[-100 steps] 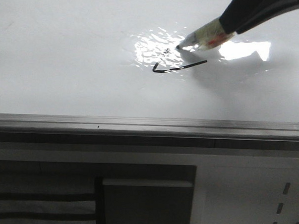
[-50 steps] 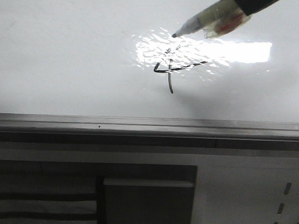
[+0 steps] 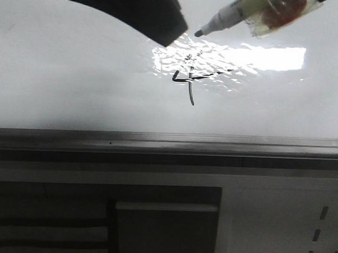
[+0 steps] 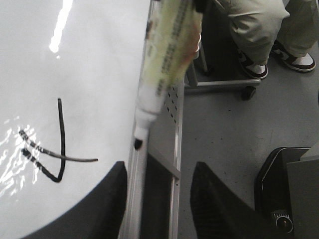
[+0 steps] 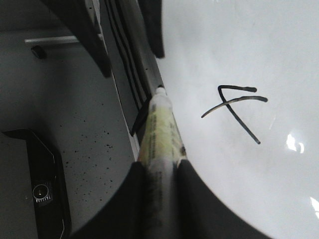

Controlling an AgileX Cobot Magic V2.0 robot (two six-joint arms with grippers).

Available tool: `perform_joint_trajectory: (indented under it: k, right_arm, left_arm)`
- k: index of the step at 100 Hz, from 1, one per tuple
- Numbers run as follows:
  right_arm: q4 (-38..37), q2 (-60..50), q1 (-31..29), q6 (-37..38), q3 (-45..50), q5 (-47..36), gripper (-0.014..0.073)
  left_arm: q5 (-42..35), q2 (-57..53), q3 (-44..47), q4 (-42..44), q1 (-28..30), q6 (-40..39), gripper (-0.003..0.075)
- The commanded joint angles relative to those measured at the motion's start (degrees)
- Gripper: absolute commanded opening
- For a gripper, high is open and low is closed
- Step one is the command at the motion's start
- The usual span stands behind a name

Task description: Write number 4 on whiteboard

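Nearest the camera in the front view, a dark slotted cabinet (image 3: 164, 224) stands below the grey rail (image 3: 168, 143) that edges the whiteboard (image 3: 70, 83). Beyond the rail, the number 4 (image 3: 190, 82) sits on the board's glossy face: a thin black hook crossed by a long stroke, its upper part lying in the bright glare patch (image 3: 256, 57). Just beyond the 4, the marker (image 3: 235, 14) hangs tilted, its dark tip (image 3: 198, 33) lifted off the board and pointing down toward the figure without touching it. The right pincer (image 5: 160, 172) holds the marker, its two dark fingers closed on the yellowish barrel in the right wrist view, with the 4 (image 5: 234, 107) lying near the tip on the white surface. The left pincer (image 4: 158, 199) hovers beside the 4 with its fingers partly open and nothing between them; in the front view it shows as a dark wedge (image 3: 135, 10) above the board, just left of the marker tip. The left wrist view shows the 4 (image 4: 52, 147) close to one finger and the marker (image 4: 167, 59) above the gap.
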Motion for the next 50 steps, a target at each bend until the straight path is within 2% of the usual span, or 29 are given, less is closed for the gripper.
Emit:
perform_joint_trajectory:
  k: [1, 19, 43, 50]
  right_arm:
    - [2.2, -1.0, 0.2, -1.1, -1.9, -1.8, -0.0054]
    - [2.2, -1.0, 0.2, -1.1, -1.9, -1.8, -0.0054]
    - [2.2, -1.0, 0.2, -1.1, -1.9, -1.8, -0.0054]
    - [2.2, -1.0, 0.2, -1.1, -1.9, -1.9, -0.0054]
  left_arm:
    - [-1.7, 1.3, -5.1, -2.1, -1.2, 1.3, 0.0292]
    - [-0.8, 5.3, -9.7, -2.2, -2.9, 2.3, 0.0349]
    - [-1.1, 6.2, -10.6, -2.2, -3.4, 2.4, 0.0345]
    - [-1.1, 6.2, -10.6, -2.2, -3.4, 2.5, 0.0318]
